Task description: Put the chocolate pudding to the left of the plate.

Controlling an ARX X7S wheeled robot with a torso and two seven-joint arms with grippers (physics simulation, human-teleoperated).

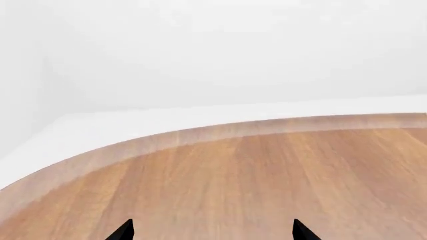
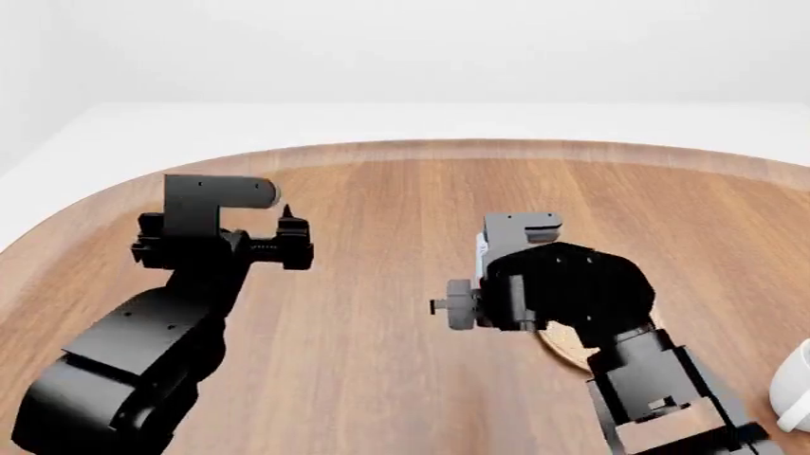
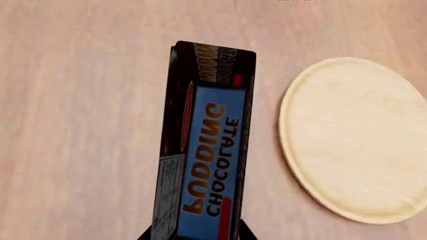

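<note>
Bare wooden table fills the lower part of the left wrist view; the left gripper shows two tips apart, holding nothing.

Head view: the right gripper hangs just left of the plate, its arm mostly hiding it, with a white mug well to the right.

Right wrist view: jaws clamped on the chocolate pudding, carried above the table beside the plate, apparently for setting down; nothing blocks that spot.

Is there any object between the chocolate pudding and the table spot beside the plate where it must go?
Nothing visible. In the right wrist view the chocolate pudding sits at the right gripper, apart from the plate, and only bare table shows on the box's other side.
</note>
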